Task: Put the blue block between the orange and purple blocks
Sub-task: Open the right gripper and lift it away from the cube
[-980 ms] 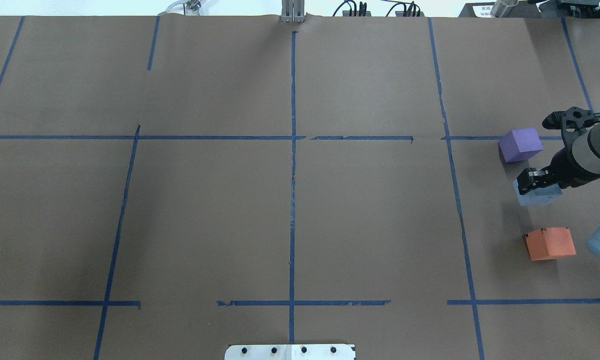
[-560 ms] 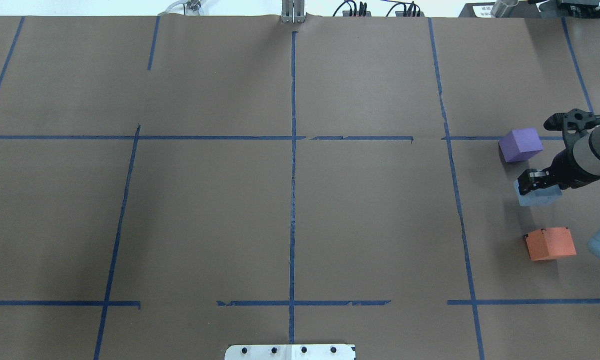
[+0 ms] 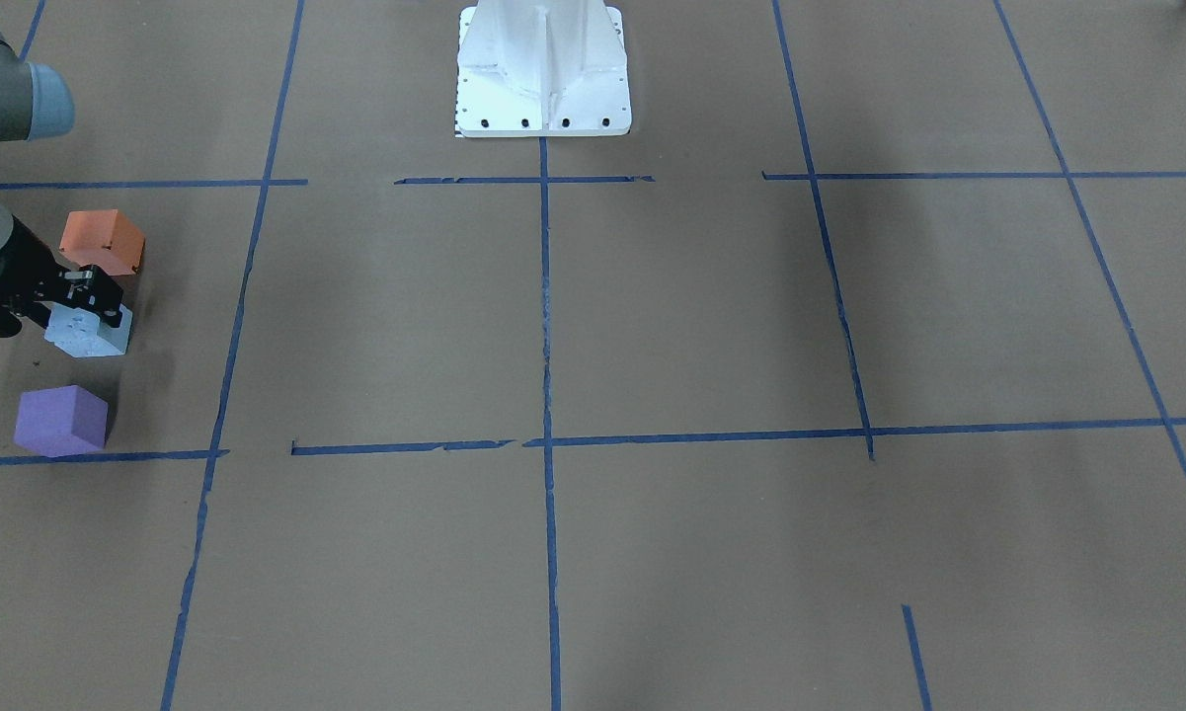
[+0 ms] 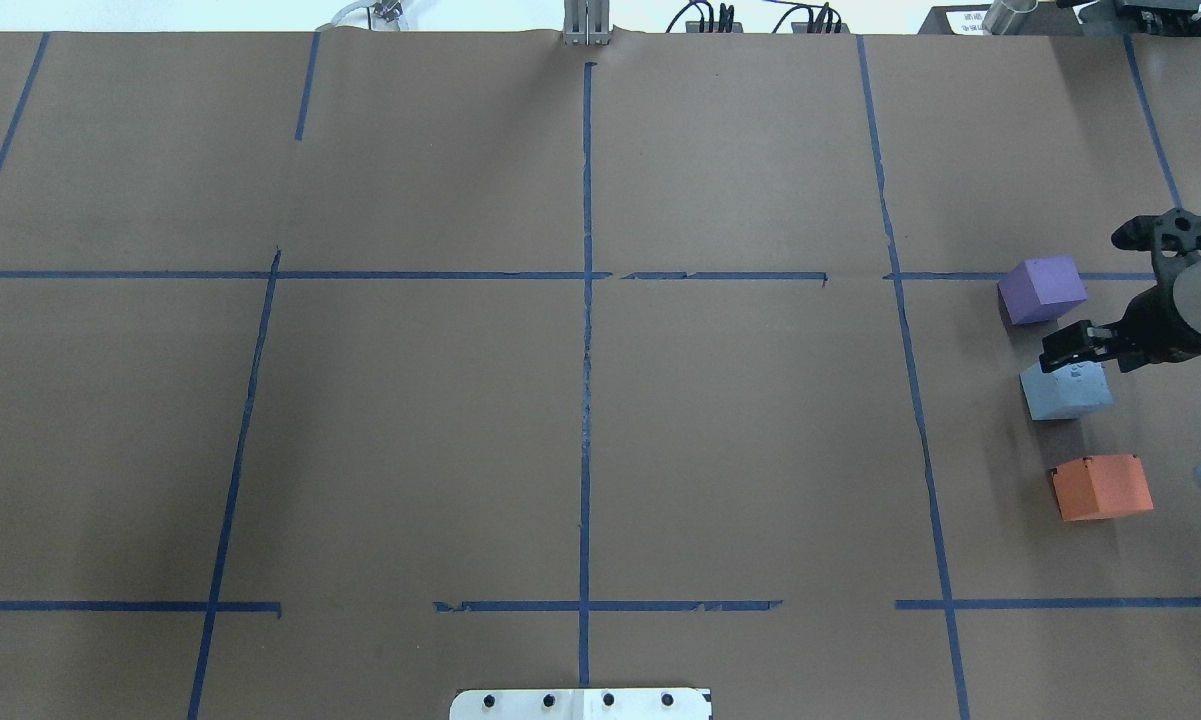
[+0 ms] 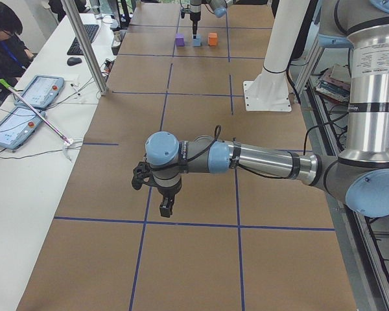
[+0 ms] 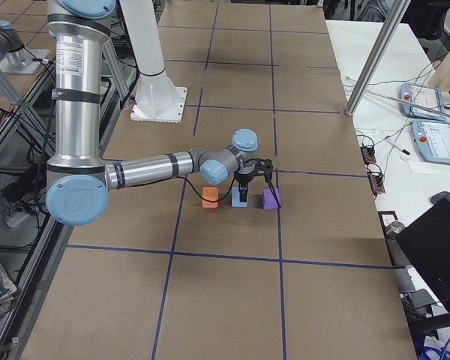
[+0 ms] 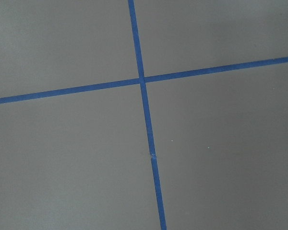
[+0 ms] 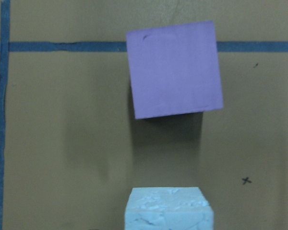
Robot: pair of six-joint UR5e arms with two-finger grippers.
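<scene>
We see a robotics lab: a paper-covered table point(image 4: 410, 420) gridded with blue tape point(image 4: 585, 400), teach pendants point(image 5: 42, 87), a keyboard point(image 5: 91, 37), and an operator point(image 5: 3, 39) at a side desk point(image 5: 26, 188).

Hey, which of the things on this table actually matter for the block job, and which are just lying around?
Job:
blue block
orange block
purple block
right gripper, over the blue block

Lying about:
blue tape lines
white robot base
left arm
tablets
</scene>
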